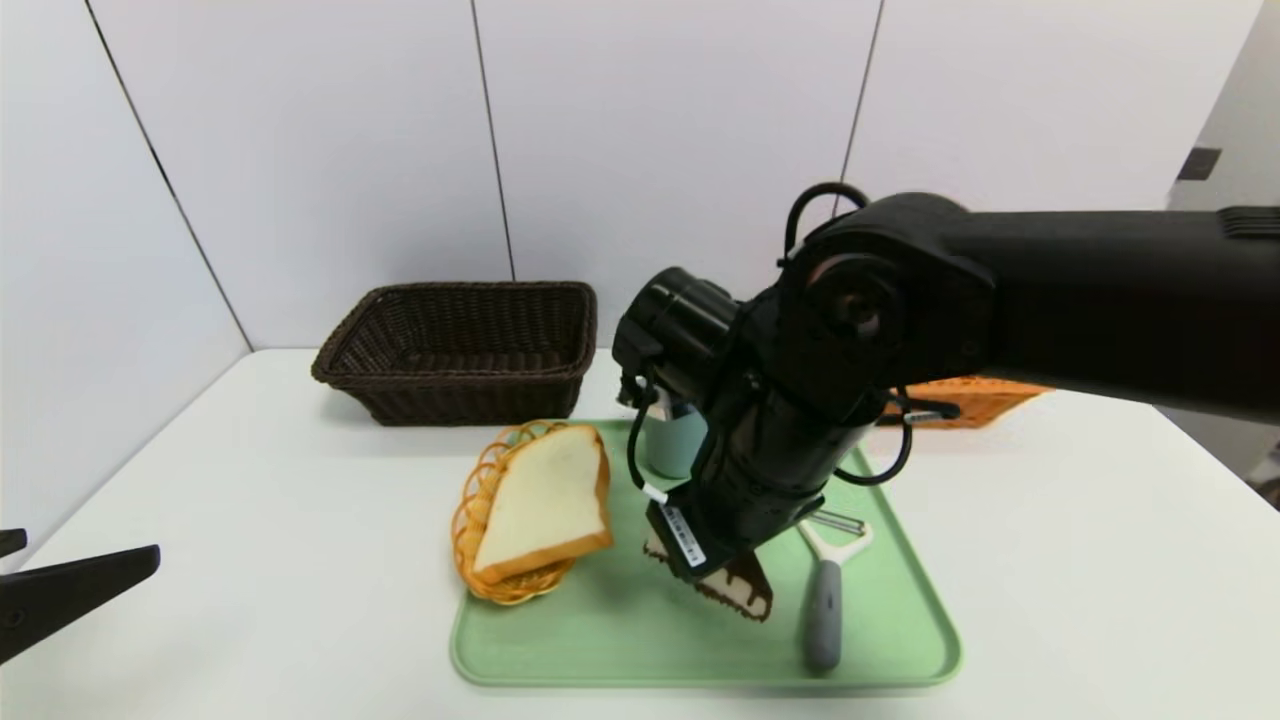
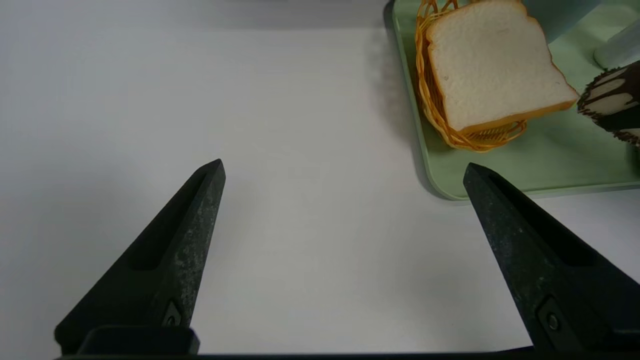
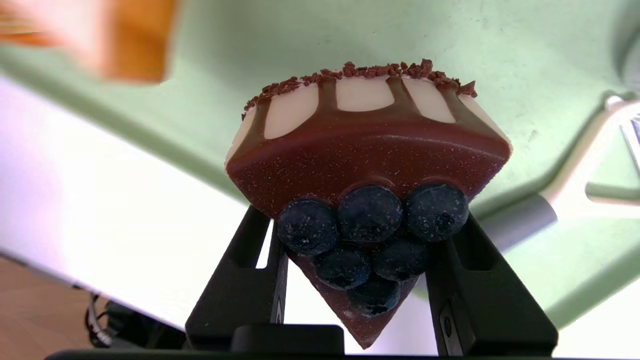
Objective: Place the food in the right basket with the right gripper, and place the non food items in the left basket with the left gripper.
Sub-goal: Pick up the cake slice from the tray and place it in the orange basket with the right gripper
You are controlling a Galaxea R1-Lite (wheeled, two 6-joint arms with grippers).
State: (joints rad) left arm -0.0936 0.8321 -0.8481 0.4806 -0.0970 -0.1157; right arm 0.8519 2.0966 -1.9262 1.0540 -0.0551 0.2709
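Pinching the chocolate cake slice [image 3: 367, 150] between my right tool's [image 3: 367, 280] fingers just above the green tray [image 1: 900, 640], I should lift straight, then swing gently toward the orange basket [image 1: 965, 400]; my left tool [image 2: 345, 250] waits spread over the bench [image 1: 250, 520].

The right arm [image 1: 1000, 290] is glossy black with rounded joint housings, looped black cables, a white connector and a white barcode label [image 1: 685, 535], and both grippers have tapered, matte-black scuffed fingers [image 2: 185, 250] with small screws.
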